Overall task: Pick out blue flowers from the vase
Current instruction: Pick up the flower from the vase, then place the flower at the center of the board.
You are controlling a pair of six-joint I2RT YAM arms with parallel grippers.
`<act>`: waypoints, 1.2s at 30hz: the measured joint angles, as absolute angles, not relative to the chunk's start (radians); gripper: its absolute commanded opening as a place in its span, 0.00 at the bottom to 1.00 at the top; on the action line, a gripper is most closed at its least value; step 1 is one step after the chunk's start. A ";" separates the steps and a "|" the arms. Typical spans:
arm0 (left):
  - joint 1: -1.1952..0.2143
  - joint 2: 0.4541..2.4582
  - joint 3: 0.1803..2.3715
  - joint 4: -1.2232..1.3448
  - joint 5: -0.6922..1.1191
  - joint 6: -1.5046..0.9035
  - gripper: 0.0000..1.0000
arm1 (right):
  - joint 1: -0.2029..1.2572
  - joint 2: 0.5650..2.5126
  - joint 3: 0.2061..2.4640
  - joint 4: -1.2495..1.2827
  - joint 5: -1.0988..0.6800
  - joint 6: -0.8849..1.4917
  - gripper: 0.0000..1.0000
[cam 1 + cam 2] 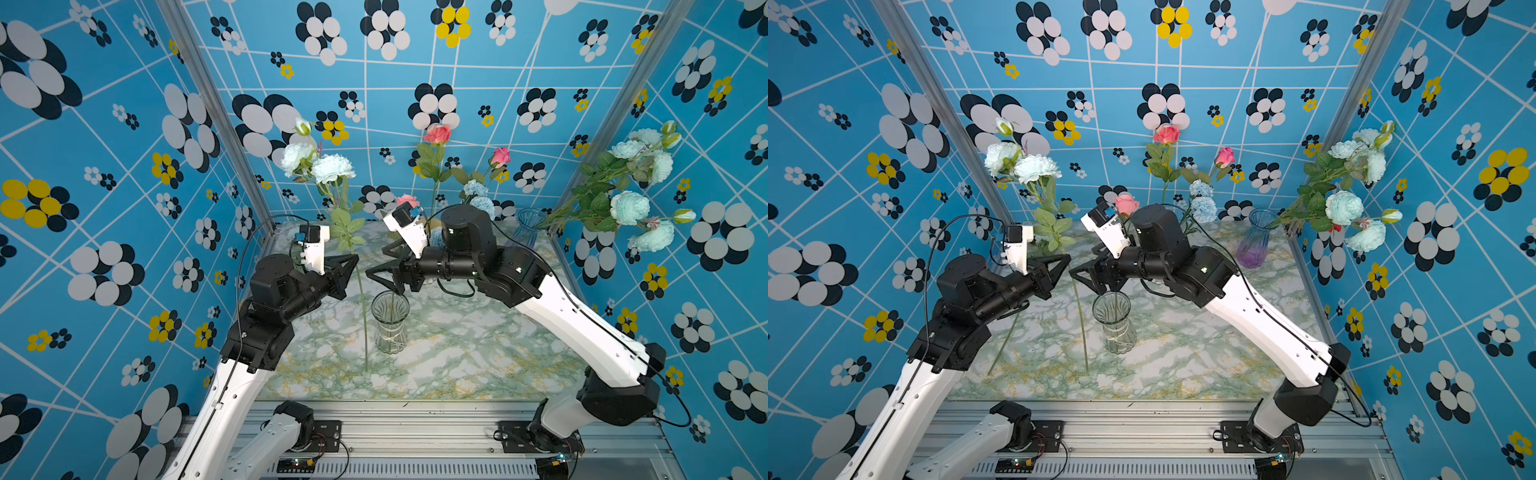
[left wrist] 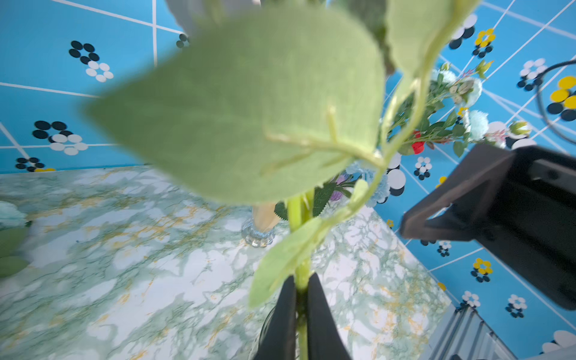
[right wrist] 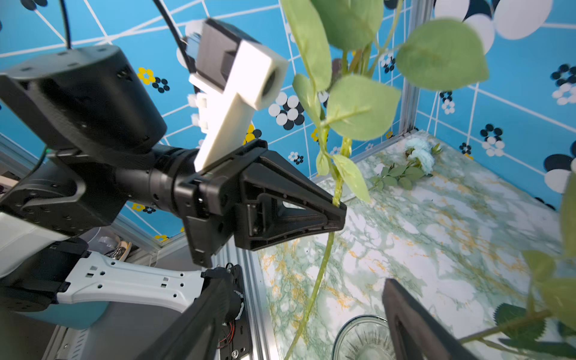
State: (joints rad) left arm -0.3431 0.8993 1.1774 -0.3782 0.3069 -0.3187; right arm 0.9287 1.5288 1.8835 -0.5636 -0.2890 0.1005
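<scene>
Blue peony spray [image 1: 332, 168]: out of any vase, held upright in the air. Its stem [image 1: 362, 307] hangs down beside the clear vase [image 1: 390, 320], outside it. I cannot tell whether the stem end touches the table.

Left gripper [image 1: 354, 261]: clamped on the stem below the leaves. The left wrist view shows both fingers pressed onto it.

Right gripper [image 1: 376, 264]: just beside, jaws apart, nothing between them.

Progress, judged: partway.
- A second blue spray [image 3: 419, 156] lies flat on the table towards the far left corner; counted as removed.
- Blue carnations [image 1: 478, 195] stand among the pink roses [image 1: 437, 134] at the back. Their vase is hidden behind the right arm in both top views.
- Another large blue spray [image 1: 1343, 208] leans out of a purple-tinted vase [image 1: 1254, 241] at the far right.
- These two lots look left to pull, and the held spray is yet to be set down.

Surface: table [image 1: 457, 357], flat, green-and-white marble print with gold veins.

Room: blue walls [image 1: 124, 124] with white lines and black, white and yellow flower motifs. An aluminium rail [image 1: 415, 428] along the near edge carries both arm bases.
</scene>
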 measured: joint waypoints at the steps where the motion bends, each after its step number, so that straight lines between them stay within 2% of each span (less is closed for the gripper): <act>1: -0.361 0.915 1.201 -0.408 0.273 -0.300 0.00 | 0.929 1.493 1.854 -0.554 -0.266 0.094 0.87; 11: -0.407 1.165 1.537 -0.704 -0.020 -0.154 0.00 | 0.929 1.095 1.398 -0.399 0.057 0.012 0.99; 18: -0.380 1.313 1.616 -0.864 -0.099 -0.115 0.00 | 0.920 0.867 1.015 -0.271 0.292 -0.026 0.99; 26: -0.339 1.504 1.726 -1.017 -0.128 -0.069 0.00 | 0.825 0.755 0.800 -0.135 0.487 -0.053 0.99; 36: -0.251 1.590 1.706 -1.067 -0.104 -0.029 0.00 | 0.685 0.765 0.686 0.006 0.525 0.003 0.99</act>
State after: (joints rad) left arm -0.2508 1.5898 1.7061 -1.0668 -0.1043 -0.0288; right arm 0.6846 0.7647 0.6865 0.0063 0.5251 0.0029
